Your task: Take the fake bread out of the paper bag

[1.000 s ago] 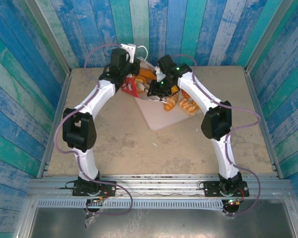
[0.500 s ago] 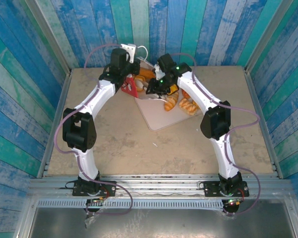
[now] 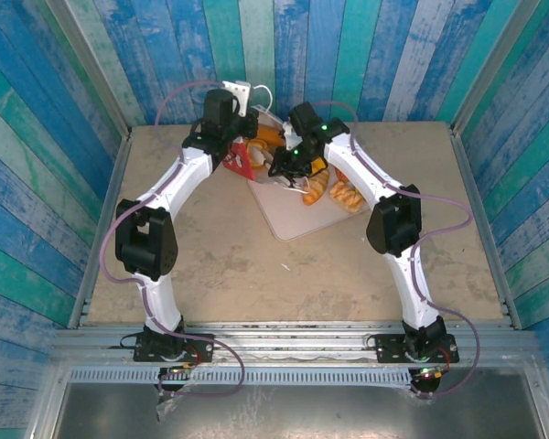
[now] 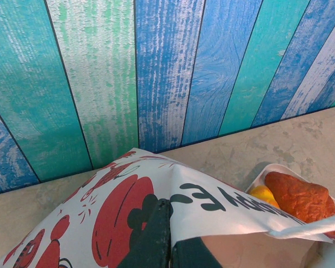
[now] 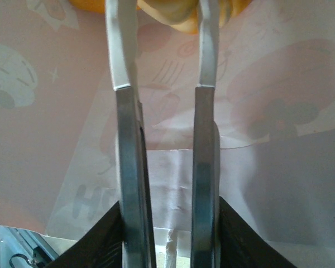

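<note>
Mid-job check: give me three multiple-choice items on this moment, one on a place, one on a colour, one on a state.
1. The bread already out lies: A on top of the bag; B on the pale tray; C on the bare table.
2. The bag's fruit print is: A green; B purple; C red.
3. The left claw is: A shut on the bag; B wide open over the tray; C holding a loaf.

Answers: B, the top view shows loaves resting on the tray beside the bag; C, the left wrist view shows red fruit on white paper; A, the claw's fingers are pressed together with the bag's paper pinched between them.
</note>
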